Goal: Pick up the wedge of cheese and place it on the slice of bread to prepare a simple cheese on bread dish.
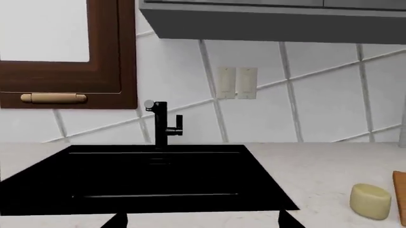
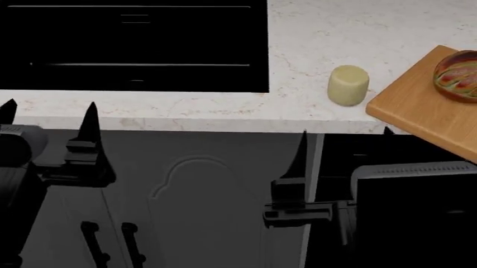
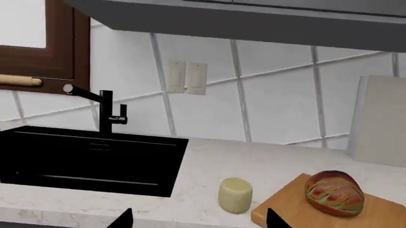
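Where white tiles back it, marble counter [image 2: 313, 33] holds black sink [image 2: 134, 44].

- Cheese [image 2: 348, 85]: a small, pale yellow-cream, matte stub with rounded edges, standing upright on the pale surface [image 2: 313, 33], near its front edge and just beside the board [image 2: 421, 109], apart from it.
- Bread [image 2: 457, 75]: a rounded, glossy lump streaked brown, red and tan, resting on the board.

The slice of bread [image 2: 458, 75] runs off the head view's edge, as does the wooden board [image 2: 425, 109] under it. Only fingertips [image 3: 123, 219] of each gripper enter the wrist views.
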Controlling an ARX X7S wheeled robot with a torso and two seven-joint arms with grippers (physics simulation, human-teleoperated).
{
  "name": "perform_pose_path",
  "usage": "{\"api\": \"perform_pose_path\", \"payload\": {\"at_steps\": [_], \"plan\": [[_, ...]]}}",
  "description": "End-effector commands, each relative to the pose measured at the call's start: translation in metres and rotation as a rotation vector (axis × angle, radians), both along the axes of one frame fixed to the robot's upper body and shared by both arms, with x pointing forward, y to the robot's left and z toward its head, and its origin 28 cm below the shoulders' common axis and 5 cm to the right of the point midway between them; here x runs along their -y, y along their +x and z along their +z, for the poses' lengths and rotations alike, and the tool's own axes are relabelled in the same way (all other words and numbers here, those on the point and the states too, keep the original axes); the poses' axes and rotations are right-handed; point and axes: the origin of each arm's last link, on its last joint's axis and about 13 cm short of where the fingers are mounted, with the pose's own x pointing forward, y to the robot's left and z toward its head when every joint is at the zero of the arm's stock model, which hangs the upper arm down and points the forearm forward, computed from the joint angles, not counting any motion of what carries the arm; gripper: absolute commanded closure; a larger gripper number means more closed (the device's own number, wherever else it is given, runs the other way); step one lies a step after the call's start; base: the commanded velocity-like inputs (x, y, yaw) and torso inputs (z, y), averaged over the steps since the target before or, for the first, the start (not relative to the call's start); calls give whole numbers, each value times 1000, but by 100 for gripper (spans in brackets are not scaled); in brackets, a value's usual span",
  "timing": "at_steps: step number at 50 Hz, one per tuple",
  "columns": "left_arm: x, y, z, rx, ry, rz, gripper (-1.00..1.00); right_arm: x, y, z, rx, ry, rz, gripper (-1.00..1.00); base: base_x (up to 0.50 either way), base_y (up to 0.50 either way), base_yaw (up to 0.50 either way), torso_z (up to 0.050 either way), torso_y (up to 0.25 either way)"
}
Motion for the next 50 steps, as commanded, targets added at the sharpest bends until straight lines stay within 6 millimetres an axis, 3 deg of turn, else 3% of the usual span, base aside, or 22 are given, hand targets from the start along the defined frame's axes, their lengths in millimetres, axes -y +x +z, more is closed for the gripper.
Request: {"api": "perform_pose_path", "payload": {"at_steps": [1, 6, 17, 50], "plan": [[1, 2, 19, 10, 8, -11, -100, 1, 4, 15, 18, -11, 1, -100, 0, 0, 0, 50, 10], [7, 1, 17, 46, 72, 30, -100, -1, 8, 23, 10, 6, -23, -100, 0, 0, 0, 15, 0], [6, 3, 15, 13, 64, 44, -100, -3, -1, 33, 16, 30, 16, -100, 78, -152, 0, 0, 0], [5, 3, 16, 15, 68, 63, -100, -8, -3, 50, -15, 3, 46, -100, 114, -150, 0, 0, 0]]}}
